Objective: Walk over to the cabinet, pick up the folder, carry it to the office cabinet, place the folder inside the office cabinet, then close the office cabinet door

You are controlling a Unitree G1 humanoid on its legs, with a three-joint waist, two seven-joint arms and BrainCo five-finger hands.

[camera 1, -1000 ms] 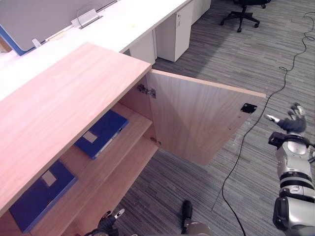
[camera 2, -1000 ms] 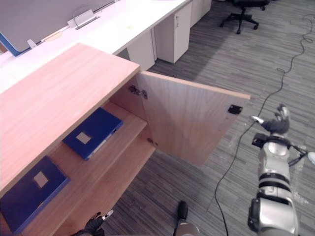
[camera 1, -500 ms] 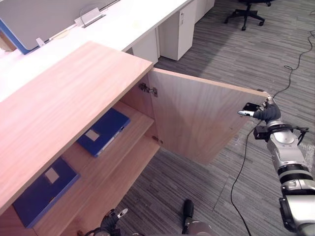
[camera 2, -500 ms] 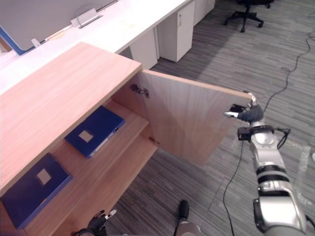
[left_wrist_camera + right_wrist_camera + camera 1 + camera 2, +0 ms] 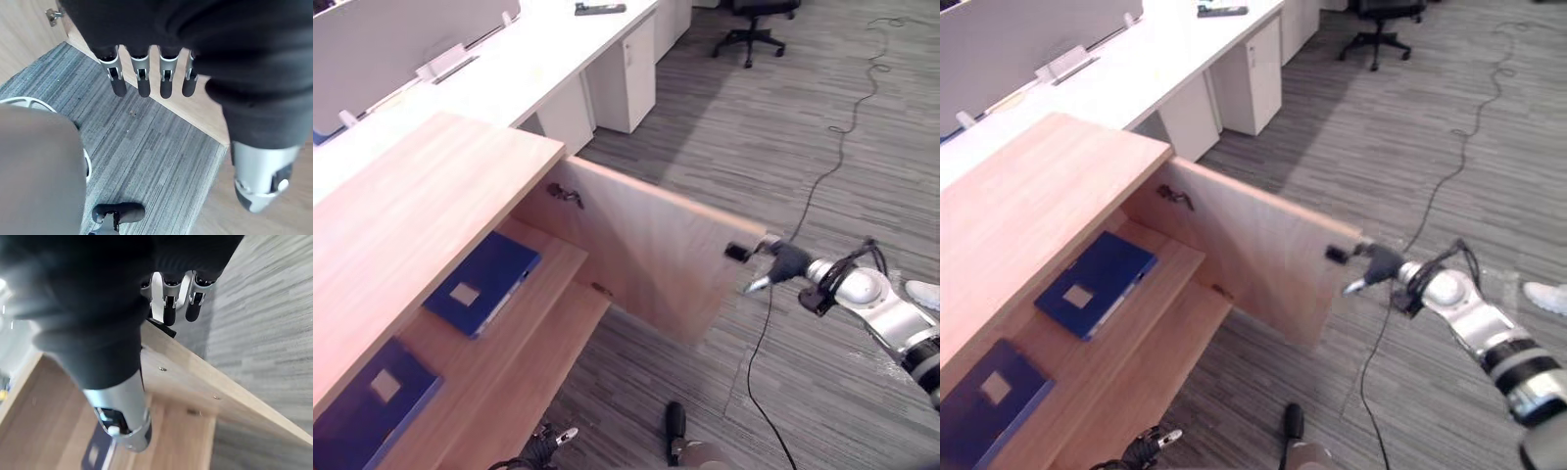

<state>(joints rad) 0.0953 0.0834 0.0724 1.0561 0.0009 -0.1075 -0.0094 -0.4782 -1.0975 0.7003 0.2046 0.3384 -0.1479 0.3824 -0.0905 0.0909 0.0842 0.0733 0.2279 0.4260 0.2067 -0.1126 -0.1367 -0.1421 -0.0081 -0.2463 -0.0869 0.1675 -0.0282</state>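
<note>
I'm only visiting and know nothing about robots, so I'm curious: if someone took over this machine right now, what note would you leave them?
Left hand: open, holding nothing, hanging low.
Right hand: open, fingers straight at the free edge of the cabinet door, beside its black plate.
Things: a blue folder and a second blue folder lie flat on the shelf inside the office cabinet. The door stands wide open.
Done: the folder appears to be placed inside.
Left: push the door shut.

Cabinet shelf: blue folder flat; second blue folder apart.
</note>
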